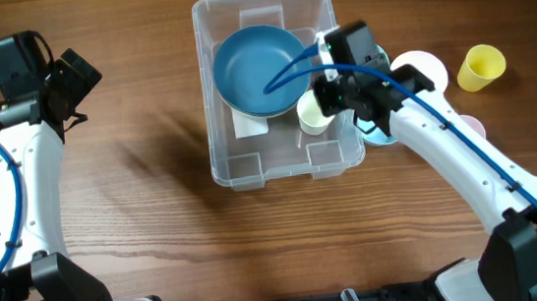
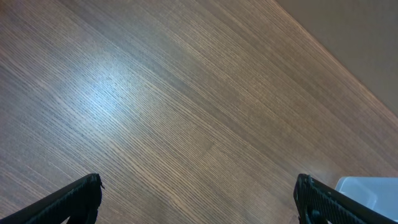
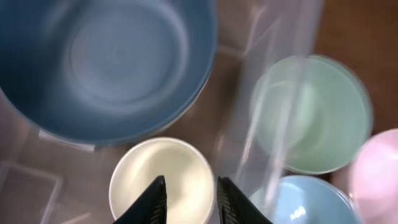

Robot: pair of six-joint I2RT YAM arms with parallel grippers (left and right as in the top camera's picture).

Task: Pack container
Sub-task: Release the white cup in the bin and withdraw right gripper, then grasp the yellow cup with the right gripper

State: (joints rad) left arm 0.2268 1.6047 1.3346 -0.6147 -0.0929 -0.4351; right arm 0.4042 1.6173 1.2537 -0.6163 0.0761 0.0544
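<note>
The container, a clear plastic bin, stands at the middle of the table. Inside it lie a large blue bowl and, at its right side, a cream cup. My right gripper hangs just over that cup. In the right wrist view its jaws are parted a little. One finger is over the cream cup and the other at its right rim, neither pressing it. The blue bowl fills the upper left. My left gripper stands wide open at the far left over bare wood.
Outside the container's right wall lie a green bowl, a light blue bowl and a pink one. A white bowl and a yellow cup sit further right. The container's corner shows in the left wrist view.
</note>
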